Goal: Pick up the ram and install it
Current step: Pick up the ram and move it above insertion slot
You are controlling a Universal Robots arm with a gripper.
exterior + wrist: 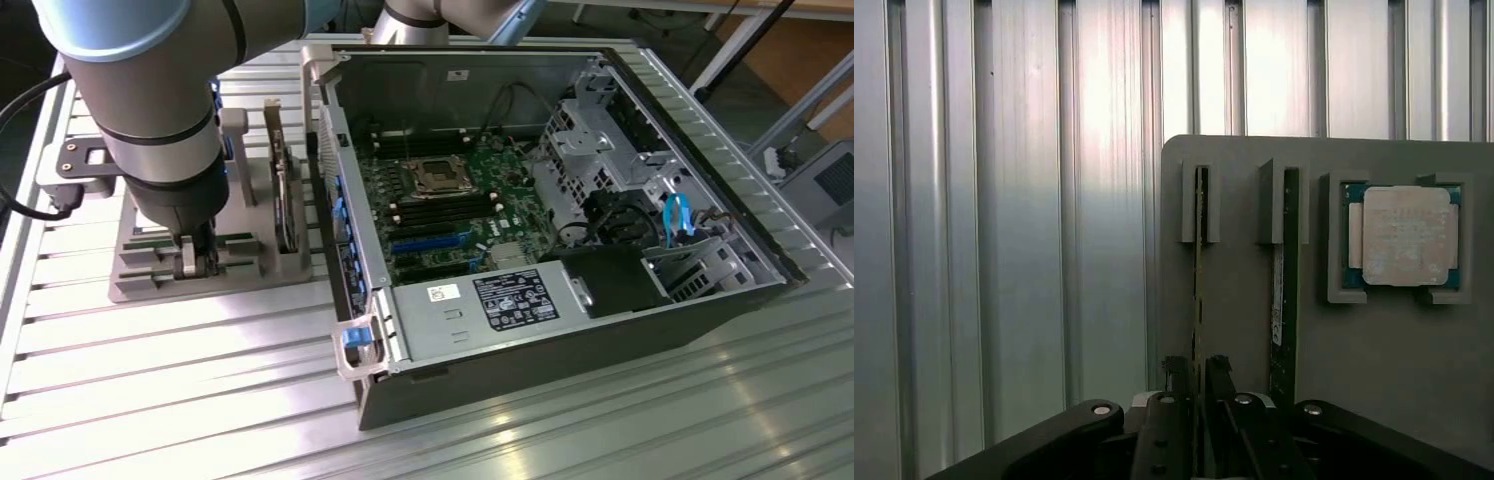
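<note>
While gripper (1197, 378) clamps ram (1199, 270), wrist view; computer case (454, 75), exterior view.

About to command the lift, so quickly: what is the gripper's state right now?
The gripper: fingers closed on the ram, which stands on edge in its slot in the grey holder.

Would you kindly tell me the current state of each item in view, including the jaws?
Gripper: jaws closed on the ram.
Ram: on edge in its holder slot, gripped.
Second memory stick: on edge in the neighbouring slot, untouched.
Processor: flat in its recess.
Hard drive: upright in the holder.
Computer case: open, with its side panel off.
</note>
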